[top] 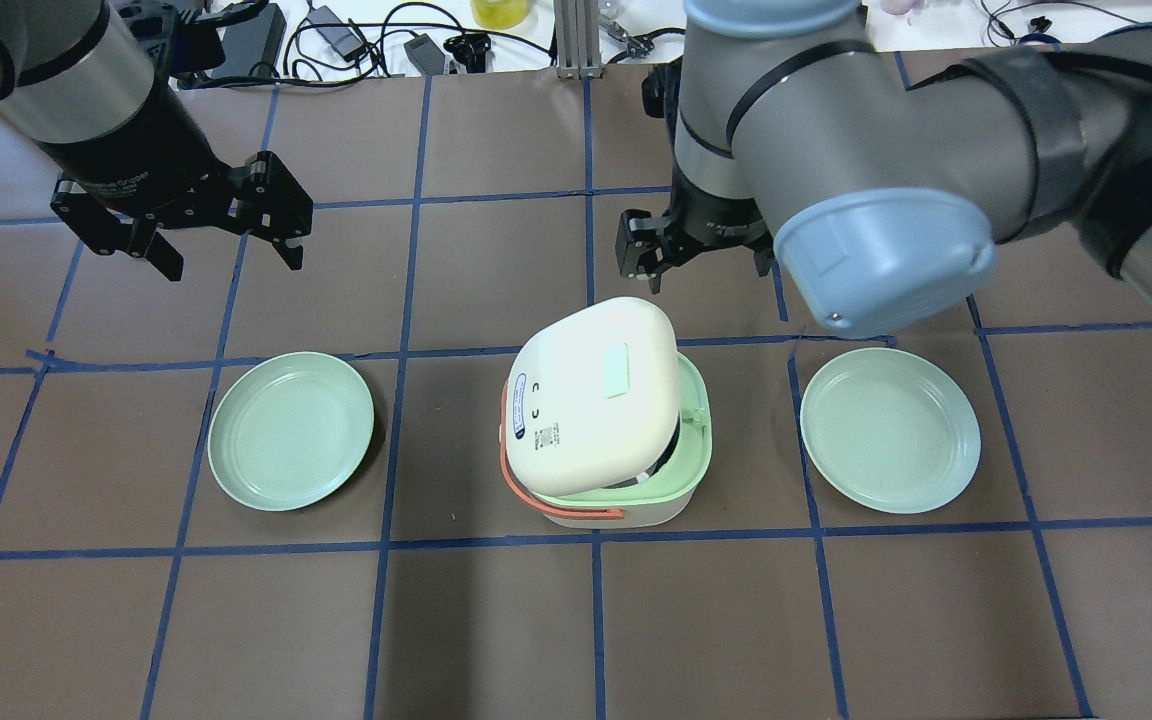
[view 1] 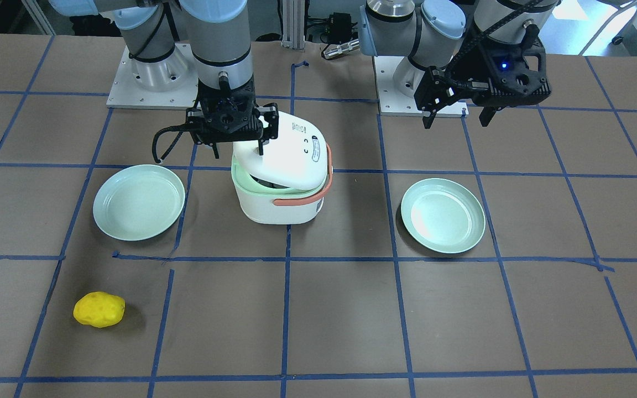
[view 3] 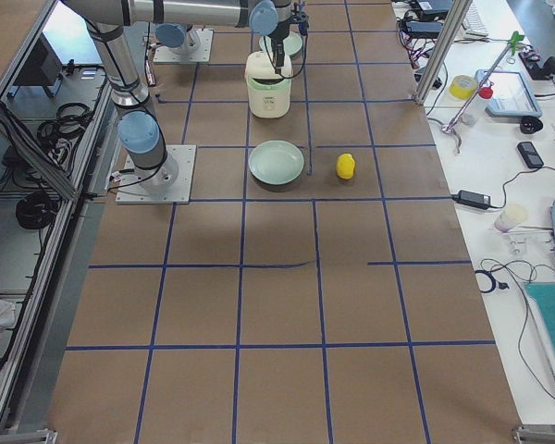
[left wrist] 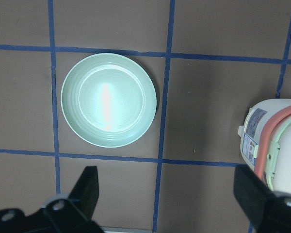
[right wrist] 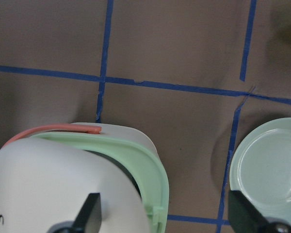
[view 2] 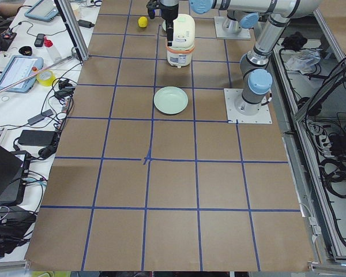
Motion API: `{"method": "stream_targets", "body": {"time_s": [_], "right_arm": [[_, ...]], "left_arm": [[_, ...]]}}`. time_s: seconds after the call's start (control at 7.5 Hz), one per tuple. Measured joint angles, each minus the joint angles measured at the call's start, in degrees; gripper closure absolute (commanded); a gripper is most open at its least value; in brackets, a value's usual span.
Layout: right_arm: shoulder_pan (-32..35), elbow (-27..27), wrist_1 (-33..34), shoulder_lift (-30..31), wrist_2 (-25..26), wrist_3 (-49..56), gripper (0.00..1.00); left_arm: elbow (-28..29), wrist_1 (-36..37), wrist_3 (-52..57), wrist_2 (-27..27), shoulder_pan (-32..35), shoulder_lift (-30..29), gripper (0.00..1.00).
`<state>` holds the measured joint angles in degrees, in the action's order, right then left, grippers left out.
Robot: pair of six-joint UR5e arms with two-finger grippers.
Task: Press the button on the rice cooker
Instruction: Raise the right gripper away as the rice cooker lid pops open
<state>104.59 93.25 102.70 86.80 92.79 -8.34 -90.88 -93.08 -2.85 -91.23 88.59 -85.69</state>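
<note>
The white rice cooker with a green rim and an orange handle stands mid-table. Its lid is tilted up and ajar. A pale green rectangular patch sits on top of the lid. My right gripper is open and hangs just above the cooker's raised lid edge on my right side. In the right wrist view one finger is over the lid and the other is out past the rim. My left gripper is open and empty, high above the table, well away from the cooker.
A green plate lies to the cooker's left under my left gripper, and another lies to its right. A yellow lumpy object lies near the operators' edge on my right side.
</note>
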Motion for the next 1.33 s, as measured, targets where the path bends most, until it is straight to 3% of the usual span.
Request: {"method": "stream_targets", "body": {"time_s": [0.53, 1.33], "right_arm": [[-10.6, -9.4, -8.2, 0.1, -0.5, 10.1, 0.00], [-12.5, -9.9, -9.4, 0.4, -1.4, 10.9, 0.00]], "left_arm": [[0.0, 0.0, 0.0, 0.0, 0.0, 0.0, 0.00], [0.0, 0.0, 0.0, 0.0, 0.0, 0.0, 0.00]]}}
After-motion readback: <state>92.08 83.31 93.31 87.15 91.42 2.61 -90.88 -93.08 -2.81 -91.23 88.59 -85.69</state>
